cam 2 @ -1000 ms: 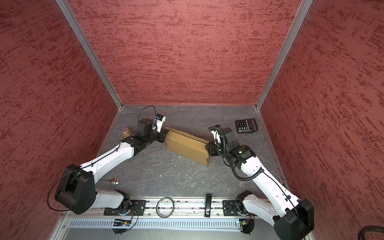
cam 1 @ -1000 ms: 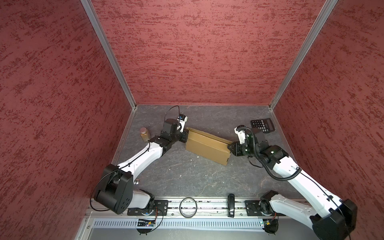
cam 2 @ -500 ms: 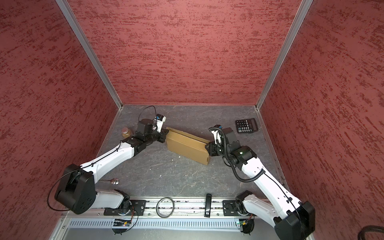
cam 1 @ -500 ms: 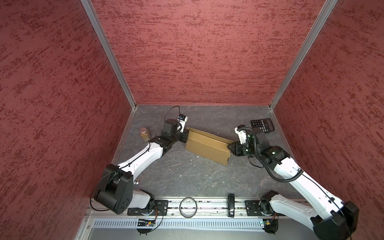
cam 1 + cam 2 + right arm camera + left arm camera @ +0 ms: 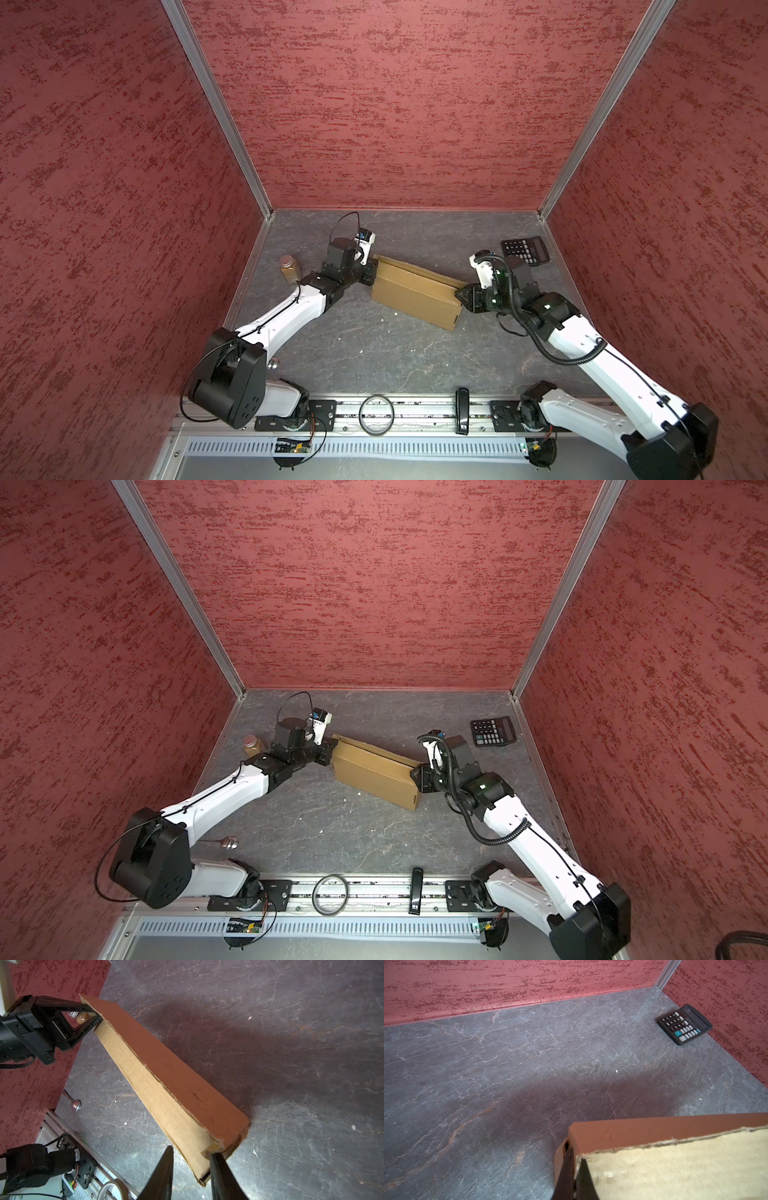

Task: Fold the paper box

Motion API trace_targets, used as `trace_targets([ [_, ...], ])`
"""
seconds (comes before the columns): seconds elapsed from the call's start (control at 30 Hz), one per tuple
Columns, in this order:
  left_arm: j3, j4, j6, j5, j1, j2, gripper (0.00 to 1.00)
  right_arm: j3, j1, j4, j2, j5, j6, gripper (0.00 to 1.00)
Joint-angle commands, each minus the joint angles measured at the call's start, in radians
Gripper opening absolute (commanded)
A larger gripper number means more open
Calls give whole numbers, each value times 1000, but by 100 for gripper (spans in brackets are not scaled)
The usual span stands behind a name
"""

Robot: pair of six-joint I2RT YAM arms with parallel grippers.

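Note:
The paper box (image 5: 415,291) (image 5: 374,775) is a long brown cardboard shape held slantwise above the grey floor between both arms. My left gripper (image 5: 371,272) (image 5: 331,750) is at its far left end, shut on a thin cardboard edge (image 5: 577,1159). My right gripper (image 5: 460,296) (image 5: 415,777) is at the right end. In the right wrist view its jaws (image 5: 190,1167) stand apart around the box's end corner (image 5: 199,1167). One finger (image 5: 220,1169) touches the cardboard, while the other finger (image 5: 164,1169) is clear of it.
A black calculator (image 5: 524,250) (image 5: 684,1024) lies in the back right corner. A small jar (image 5: 289,269) stands by the left wall, behind the left arm. A metal knob (image 5: 226,842) lies near the left arm's base. A ring (image 5: 376,415) and a black stick (image 5: 461,415) sit on the front rail.
The right arm has shifted very slightly. The box and the left gripper stay where they were.

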Motion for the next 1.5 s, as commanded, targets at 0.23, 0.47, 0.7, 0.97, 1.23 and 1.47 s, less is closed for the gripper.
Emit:
trace_targets([
  [0.23, -39, -61, 5, 23, -20, 11, 0, -41, 8, 32, -48, 0, 27, 30],
  [0.47, -41, -56, 2, 21, -21, 12, 0, -64, 8, 33, -69, 4, 41, 28],
  [0.7, -44, -56, 3, 19, -21, 16, 0, -77, 8, 34, -64, 7, 44, 28],
  [0.97, -47, -53, 5, 17, -22, 20, 0, -32, 8, -10, -83, 33, 15, 35],
  [1.23, -46, -50, 6, 19, -23, 26, 0, 93, 8, -156, -40, 119, -92, 44],
  [1.47, -46, -53, 6, 19, -23, 25, 0, 238, 8, -260, 18, 168, -227, 50],
])
